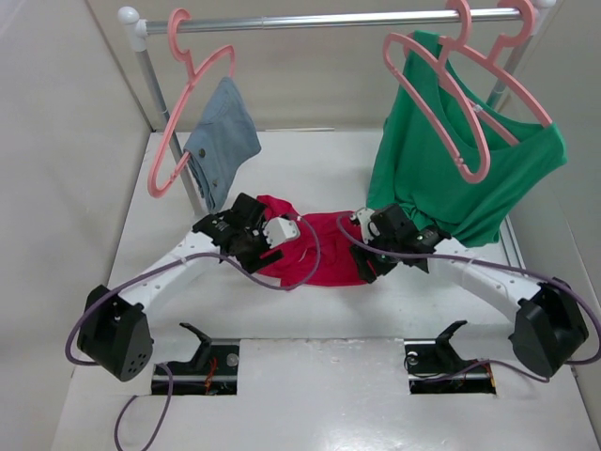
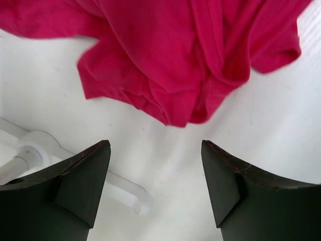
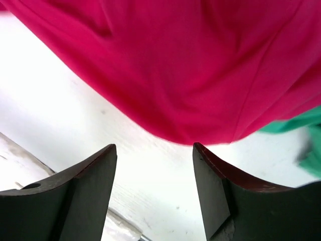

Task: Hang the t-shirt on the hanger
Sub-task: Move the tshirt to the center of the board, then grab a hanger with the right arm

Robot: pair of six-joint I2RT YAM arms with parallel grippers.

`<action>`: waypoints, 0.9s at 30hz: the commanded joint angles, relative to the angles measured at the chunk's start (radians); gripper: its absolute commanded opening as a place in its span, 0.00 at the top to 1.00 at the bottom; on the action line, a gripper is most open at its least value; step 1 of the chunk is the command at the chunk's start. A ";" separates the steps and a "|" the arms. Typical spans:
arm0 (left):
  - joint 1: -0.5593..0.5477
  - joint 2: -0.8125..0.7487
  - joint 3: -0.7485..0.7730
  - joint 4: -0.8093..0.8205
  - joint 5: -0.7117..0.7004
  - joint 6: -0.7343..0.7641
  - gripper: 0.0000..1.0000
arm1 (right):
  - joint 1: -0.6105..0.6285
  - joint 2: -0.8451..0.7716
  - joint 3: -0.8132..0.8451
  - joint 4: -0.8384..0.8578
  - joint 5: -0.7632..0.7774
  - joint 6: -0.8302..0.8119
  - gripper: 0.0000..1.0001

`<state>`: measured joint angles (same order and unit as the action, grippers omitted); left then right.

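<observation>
The crimson-pink t-shirt [image 1: 319, 252] lies crumpled on the white table between my two grippers. My left gripper [image 1: 269, 254] is open and empty at the shirt's left edge. In the left wrist view its jaws [image 2: 155, 150] stand wide apart just short of the shirt's bunched hem [image 2: 175, 55]. My right gripper [image 1: 368, 267] is open and empty at the shirt's right edge. In the right wrist view [image 3: 154, 150] the shirt [image 3: 200, 65] lies just beyond the fingertips. A bare salmon-pink hanger [image 1: 475, 173] hangs on the rail at the back right, in front of the green top.
A green sleeveless top [image 1: 427, 178] hangs on another pink hanger at the right, reaching down near my right gripper; its edge shows in the right wrist view [image 3: 303, 125]. A grey-blue cloth [image 1: 223, 141] hangs on a pink hanger [image 1: 169, 141] at the left. The rack's rail [image 1: 319, 21] spans the back.
</observation>
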<state>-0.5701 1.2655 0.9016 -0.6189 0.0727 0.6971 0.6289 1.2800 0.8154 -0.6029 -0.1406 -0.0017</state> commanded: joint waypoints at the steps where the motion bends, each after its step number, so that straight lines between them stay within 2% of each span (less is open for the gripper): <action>1: 0.001 0.004 0.031 0.037 0.046 -0.036 0.30 | 0.003 -0.028 0.079 0.067 -0.017 -0.035 0.33; 6: -0.043 0.116 0.054 0.105 0.021 -0.145 0.34 | 0.048 0.109 0.203 0.113 0.030 -0.054 0.33; 9: -0.071 0.149 0.075 0.105 0.073 -0.185 0.36 | 0.075 0.165 0.284 0.114 -0.004 -0.087 0.34; 12: -0.071 0.149 0.076 0.096 0.104 -0.196 0.37 | 0.107 0.165 0.341 0.078 0.051 -0.100 0.34; 16: -0.071 0.149 0.028 0.096 0.128 -0.196 0.46 | 0.107 0.107 0.456 0.014 0.076 -0.110 0.33; 21: -0.071 0.103 0.008 0.087 0.128 -0.196 0.47 | 0.107 0.065 0.753 -0.101 0.087 -0.154 0.33; 23: -0.071 0.077 -0.003 0.099 0.119 -0.205 0.44 | 0.107 0.065 0.852 -0.132 0.087 -0.190 0.33; 27: -0.071 -0.015 -0.024 0.175 0.026 -0.266 0.43 | 0.107 0.087 1.138 -0.173 0.078 -0.256 0.33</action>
<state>-0.6395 1.3365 0.8917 -0.4995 0.1501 0.4862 0.7280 1.3811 1.7916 -0.7288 -0.0669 -0.1905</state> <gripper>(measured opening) 0.567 0.670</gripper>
